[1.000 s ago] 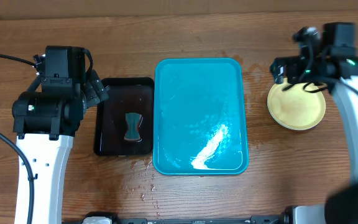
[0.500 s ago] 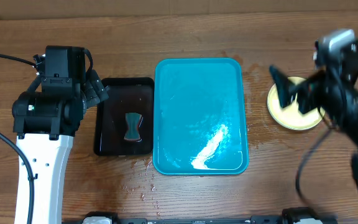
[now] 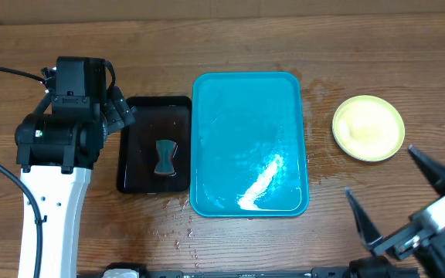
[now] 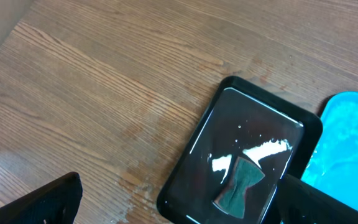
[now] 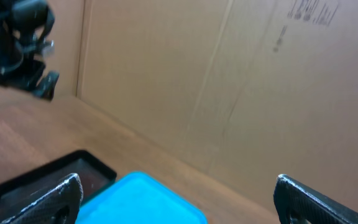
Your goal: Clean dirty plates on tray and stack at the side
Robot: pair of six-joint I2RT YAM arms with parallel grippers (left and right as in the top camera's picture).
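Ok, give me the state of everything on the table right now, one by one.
teal tray: no plates on it, wet sheen.
black tray: wet, holding the sponge.
sponge: lying flat, not gripped.
yellow-green plate: right of the teal tray, no sauce visible.
left claw: open, empty.
right claw: open, empty.

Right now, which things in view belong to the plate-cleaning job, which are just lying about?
Job: plate, teal tray; probably sponge and its black tray.
Lying about: water drops on table, cardboard wall.
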